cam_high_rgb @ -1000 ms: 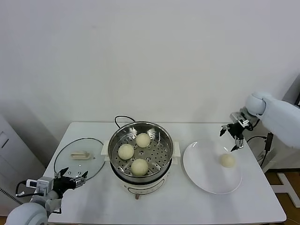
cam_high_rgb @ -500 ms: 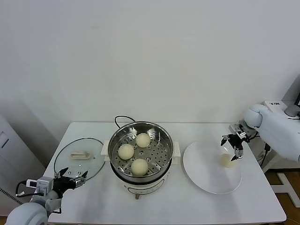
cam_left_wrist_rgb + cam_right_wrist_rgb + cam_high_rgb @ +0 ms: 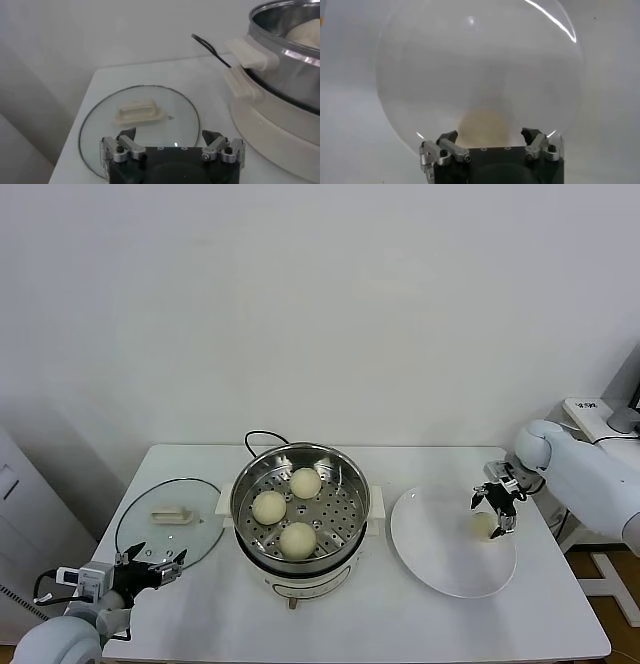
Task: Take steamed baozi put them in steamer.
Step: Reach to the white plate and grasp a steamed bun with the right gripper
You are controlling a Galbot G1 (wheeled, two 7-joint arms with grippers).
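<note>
The steel steamer (image 3: 300, 484) stands mid-table on its white base and holds three cream baozi (image 3: 298, 539). Its rim also shows in the left wrist view (image 3: 285, 45). One more baozi (image 3: 483, 526) lies on the white plate (image 3: 440, 564) at the right. My right gripper (image 3: 495, 506) is open, low over this baozi with a finger on either side. In the right wrist view the baozi (image 3: 484, 127) sits between the open fingertips of the right gripper (image 3: 490, 137). My left gripper (image 3: 150, 562) is open and parked at the table's front left, also shown in its wrist view (image 3: 172, 137).
The glass lid (image 3: 168, 524) with its cream handle lies flat left of the steamer, just beyond my left gripper; it also shows in the left wrist view (image 3: 140, 112). A black cord (image 3: 262, 438) runs behind the steamer. The table's right edge is close to the plate.
My right gripper has come down from above the plate's far right edge to sit low around the baozi. The left arm has not moved.
</note>
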